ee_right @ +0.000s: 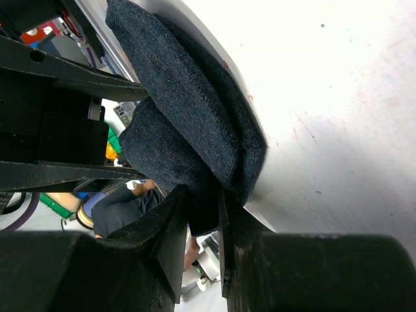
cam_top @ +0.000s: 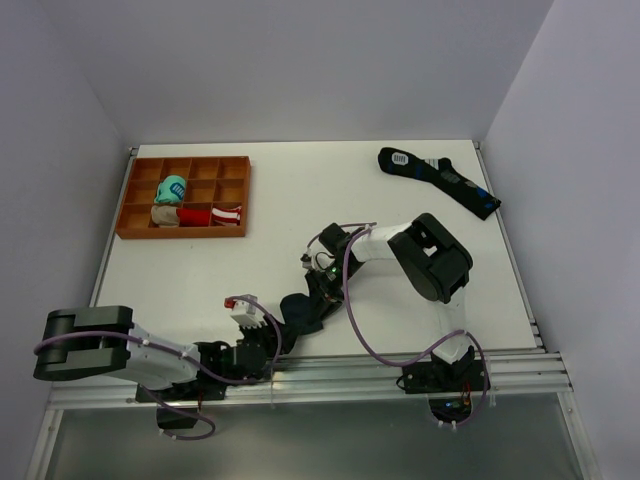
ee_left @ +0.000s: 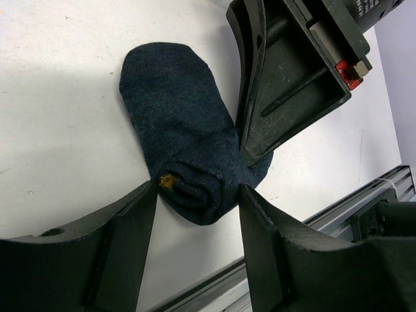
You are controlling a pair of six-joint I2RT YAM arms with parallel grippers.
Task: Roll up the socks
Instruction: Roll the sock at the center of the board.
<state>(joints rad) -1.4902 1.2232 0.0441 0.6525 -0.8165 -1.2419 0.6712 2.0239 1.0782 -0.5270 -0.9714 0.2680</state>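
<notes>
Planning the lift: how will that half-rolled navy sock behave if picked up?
Probably floppy: the navy sock lies flat beyond its rolled end. Its loose-looking roll may unwind. Unlikely slippery: its knit bunches in the right gripper.

On my right wrist feed, the right gripper (ee_right: 205,201) has its two fingers pinched on a folded edge at the lower end of the socks (ee_right: 188,123). The dark fabric runs up and left across the white table (ee_right: 338,117). Left of the socks, the left gripper (ee_right: 142,135) spreads wide, with fabric between its tips.
</notes>
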